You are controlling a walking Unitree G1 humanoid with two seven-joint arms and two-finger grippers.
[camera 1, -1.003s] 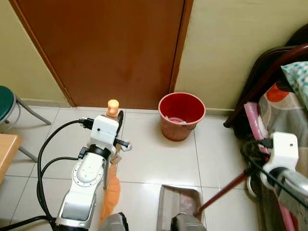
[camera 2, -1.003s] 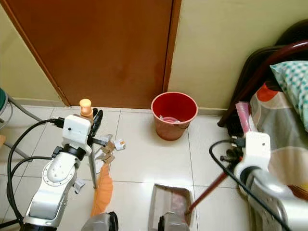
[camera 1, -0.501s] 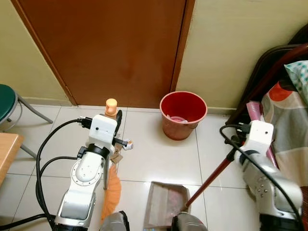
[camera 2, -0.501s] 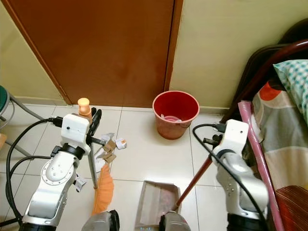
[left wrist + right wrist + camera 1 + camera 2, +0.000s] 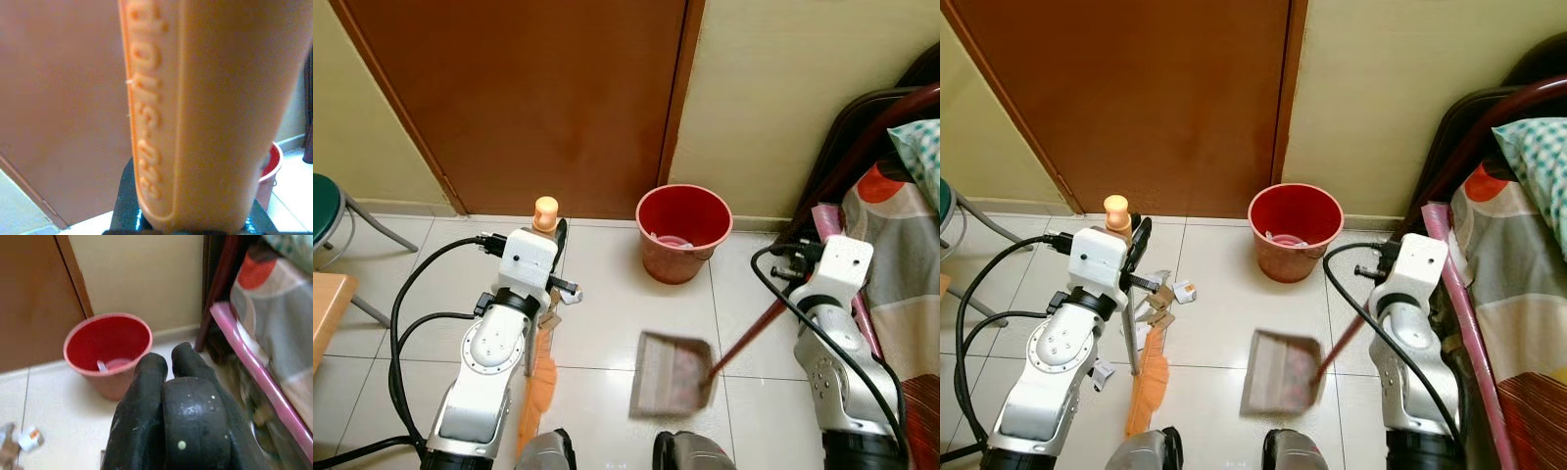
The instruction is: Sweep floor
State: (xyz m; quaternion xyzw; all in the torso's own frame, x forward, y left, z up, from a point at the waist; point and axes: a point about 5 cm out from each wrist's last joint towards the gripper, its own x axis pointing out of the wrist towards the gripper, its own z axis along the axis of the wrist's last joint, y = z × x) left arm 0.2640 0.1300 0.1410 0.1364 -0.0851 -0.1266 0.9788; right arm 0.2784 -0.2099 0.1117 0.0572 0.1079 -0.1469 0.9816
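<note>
The two head views look forward and steeply down from above both arms, sharing the tiled floor, the brown door (image 5: 538,98) and the red bucket (image 5: 683,233) ahead, between the left gripper (image 5: 556,257) and right gripper (image 5: 1393,262). The left wrist camera sits very near the orange broom handle (image 5: 205,112) held just before it, facing the door with the bucket's edge beyond. The right wrist camera looks over its black fingers (image 5: 156,382) toward the same bucket.
</note>
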